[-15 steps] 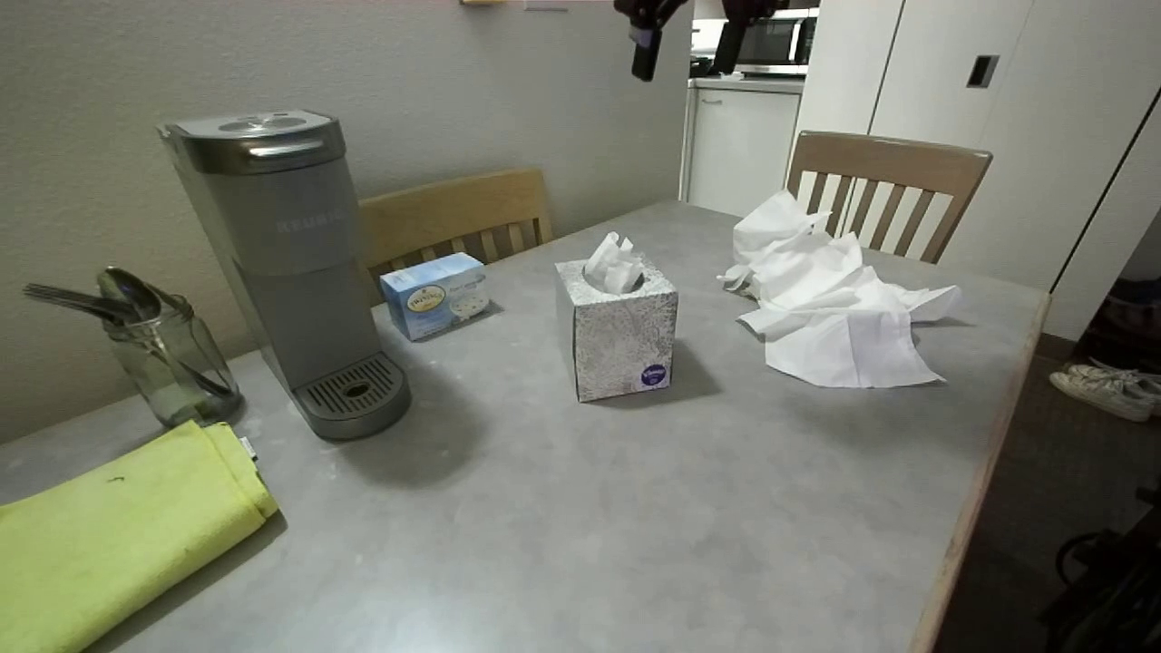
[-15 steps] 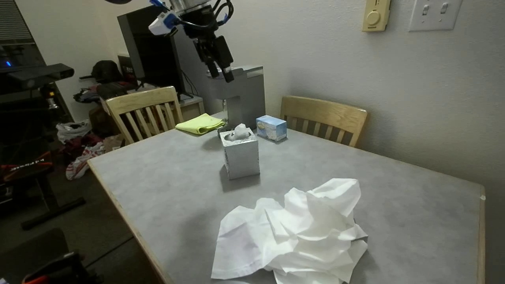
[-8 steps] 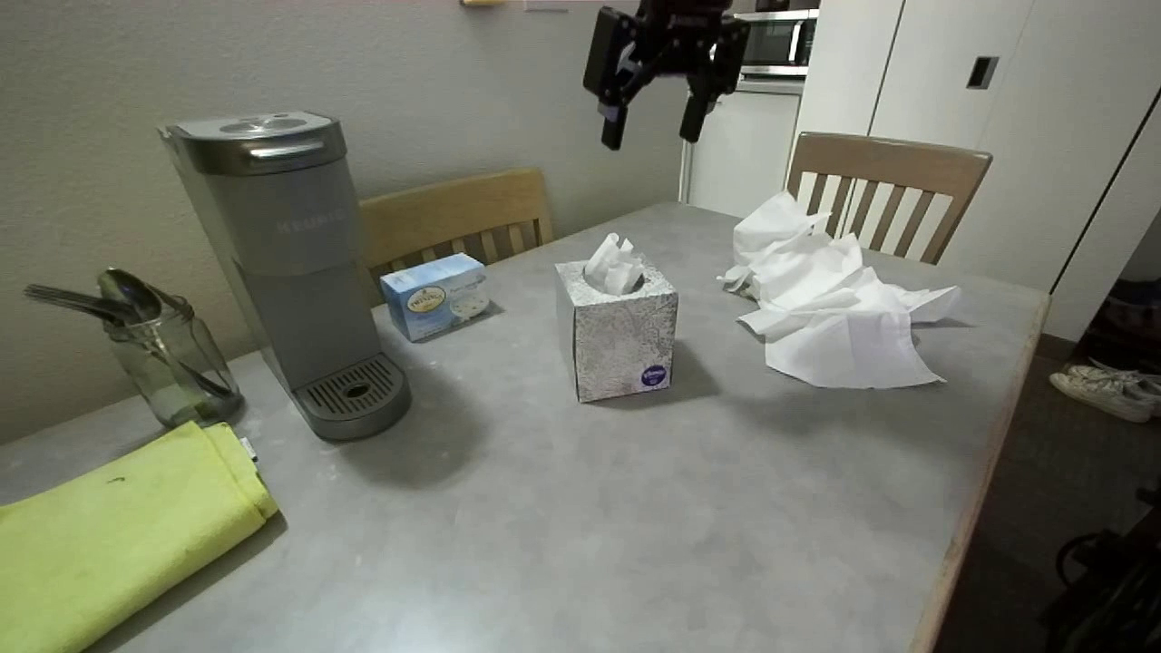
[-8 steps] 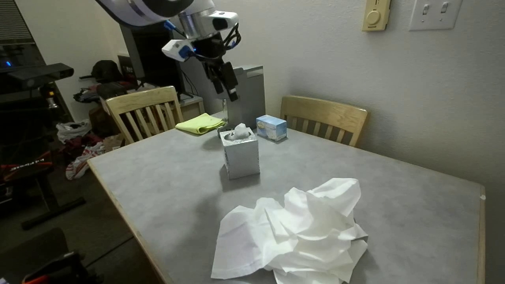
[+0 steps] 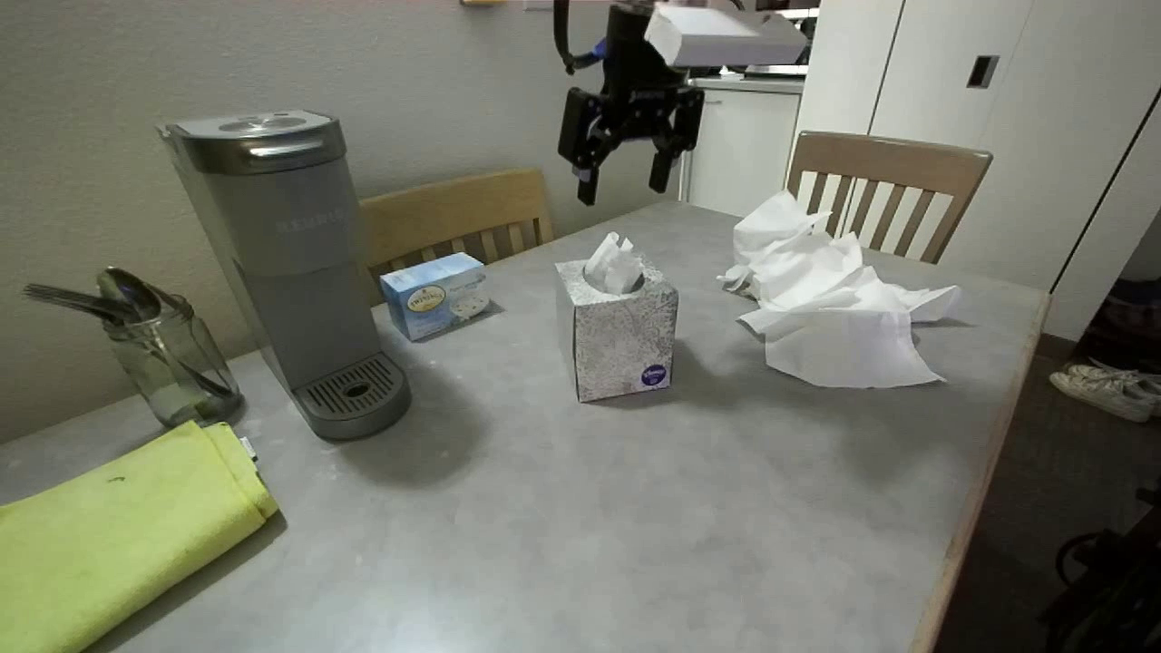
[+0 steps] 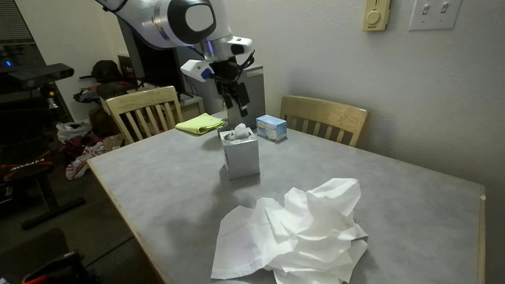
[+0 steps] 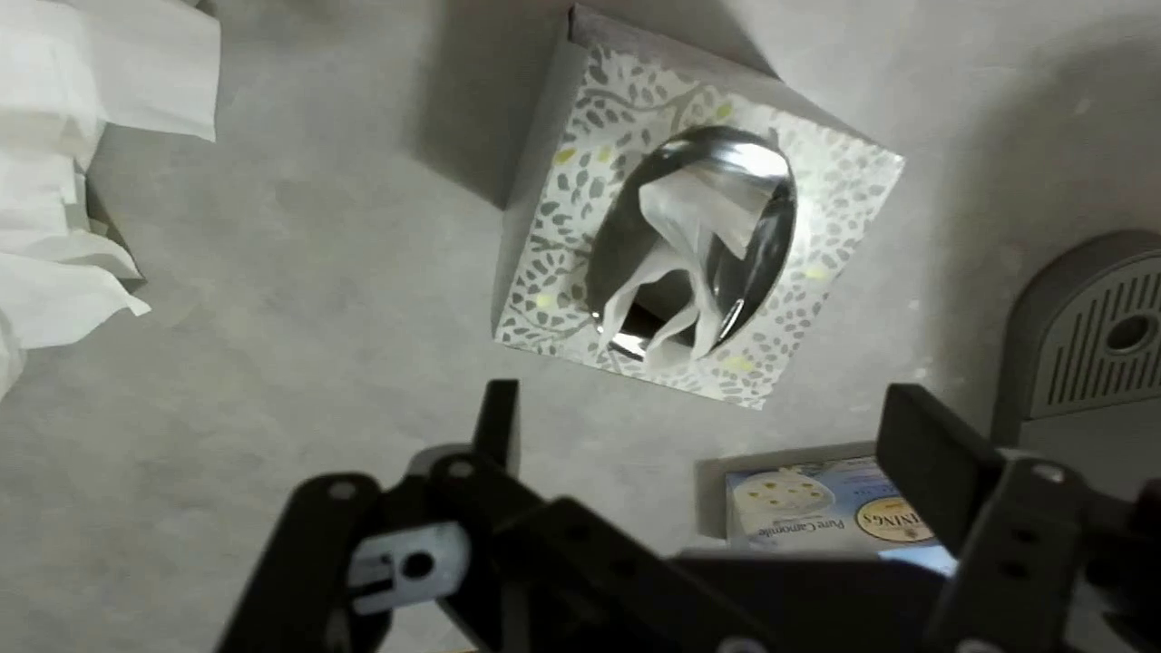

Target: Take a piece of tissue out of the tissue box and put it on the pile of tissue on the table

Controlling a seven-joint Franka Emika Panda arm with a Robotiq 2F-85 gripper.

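Pale textured wall point(image 5: 435, 91) behind a grey tabletop point(image 5: 635, 508) with wood-toned edging, recorded in an exterior view. Near the middle, upright: one grey-and-white patterned cardboard tissue box point(image 5: 626, 345), Kleenex-marked, a tuft of white tissue point(image 5: 613, 265) standing up from its top. Apart from it, on the same surface: one loose pile of crumpled white tissues point(image 5: 830, 299). Also: one light-blue Twinings tea box point(image 5: 435, 295); one grey Keurig coffee maker point(image 5: 290, 209); one glass jar point(image 5: 163, 381) holding metal cutlery point(image 5: 130, 292); one folded yellow-green cloth point(image 5: 136, 526). Overhead: one black two-fingered end effector point(image 5: 623, 186), released, its fingers point(image 5: 588, 189) spread well apart. Seen in an exterior view: one white-and-grey robot arm point(image 6: 169, 23) extending down from the top, the end effector hanging higher than the tuft and apart from it; the pile in the foreground, the tissue box farther back, the tea box near it. On the wall, one cream dial unit point(image 6: 373, 17) and one white double light-switch plate point(image 6: 436, 14); beside the tabletop, two pale wooden slat-back chairs point(image 6: 323, 110). Wrist view: the tissue box from above, set askew, its oval mouth point(image 7: 626, 236) lined with glossy film, the tuft showing within its outline; below it, the two fingers with a wide gap between them, the tea box partly hidden behind one; the coffee maker's slotted drip tray point(image 7: 1102, 349) at the right; part of the pile at the left.
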